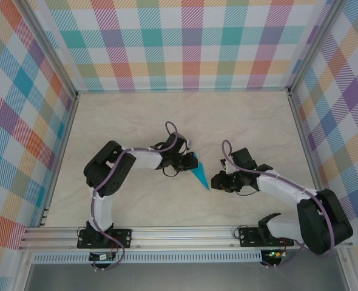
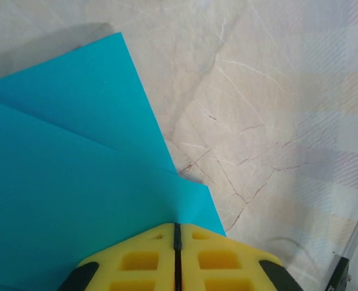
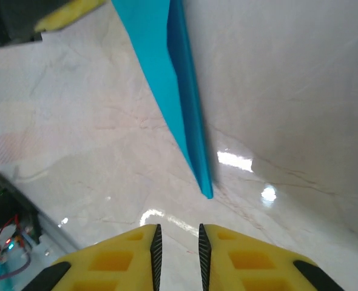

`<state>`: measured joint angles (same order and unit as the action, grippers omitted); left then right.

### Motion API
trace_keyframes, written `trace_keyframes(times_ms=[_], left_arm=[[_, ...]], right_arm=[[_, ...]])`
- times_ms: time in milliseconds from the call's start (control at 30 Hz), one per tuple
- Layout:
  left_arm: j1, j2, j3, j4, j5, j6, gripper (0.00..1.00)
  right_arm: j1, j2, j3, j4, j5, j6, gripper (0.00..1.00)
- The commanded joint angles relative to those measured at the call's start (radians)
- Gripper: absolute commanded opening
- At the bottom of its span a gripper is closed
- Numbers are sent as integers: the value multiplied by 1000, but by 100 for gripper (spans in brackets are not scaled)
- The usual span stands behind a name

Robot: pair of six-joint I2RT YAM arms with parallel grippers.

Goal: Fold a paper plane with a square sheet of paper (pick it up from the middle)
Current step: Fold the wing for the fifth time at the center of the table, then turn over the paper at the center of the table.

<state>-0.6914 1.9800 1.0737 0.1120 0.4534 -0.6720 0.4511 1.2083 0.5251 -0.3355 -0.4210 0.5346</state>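
Observation:
The square sheet of paper is folded into a narrow teal paper plane (image 1: 198, 173) that points toward the near right, its tip close to the tabletop. My left gripper (image 1: 188, 162) holds its wide back end. In the left wrist view the yellow jaws (image 2: 177, 225) are pressed together on the edge of the layered teal paper (image 2: 76, 176). My right gripper (image 1: 215, 180) sits just right of the tip. In the right wrist view the plane (image 3: 167, 79) slants down to a point ahead of the right gripper (image 3: 178, 233), which is open with nothing between its fingers.
The marble-patterned tabletop (image 1: 167, 115) is boxed in by checkered walls at the back and sides. An aluminium rail (image 1: 167, 236) carrying both arm bases runs along the near edge. A yellow finger of the left gripper (image 3: 70, 13) shows at the top left of the right wrist view.

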Motion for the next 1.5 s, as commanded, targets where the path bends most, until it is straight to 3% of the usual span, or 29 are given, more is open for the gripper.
trace_keyframes(times_ms=[0,100,233,333,433,600,633,733,967,1467], left_arm=[[-3,-52,51,-139,-55,27,20],[-11,-122,111,-253,-118,32,35],[-49,-210,185,-500,-313,3,55],[-79,-223,229,-659,-428,-54,62],[-100,-211,231,-679,-451,-100,73],[-122,-146,270,-653,-424,-161,80],[-129,-123,301,-678,-431,-168,94],[-146,-55,405,-781,-466,-171,99],[-168,106,618,-1005,-522,-156,99],[-162,7,500,-989,-564,-138,59]], right_arm=[[-6,-41,23,-91,165,3,28],[-6,-45,20,-75,195,23,29],[-6,-44,9,-46,226,52,30],[-6,-37,8,-7,207,62,32],[-5,-13,23,31,159,49,34],[-6,36,65,41,134,34,34],[-6,44,71,43,126,32,34],[-6,56,76,49,120,33,34],[-6,60,64,59,121,38,35],[-6,142,125,83,54,12,36]])
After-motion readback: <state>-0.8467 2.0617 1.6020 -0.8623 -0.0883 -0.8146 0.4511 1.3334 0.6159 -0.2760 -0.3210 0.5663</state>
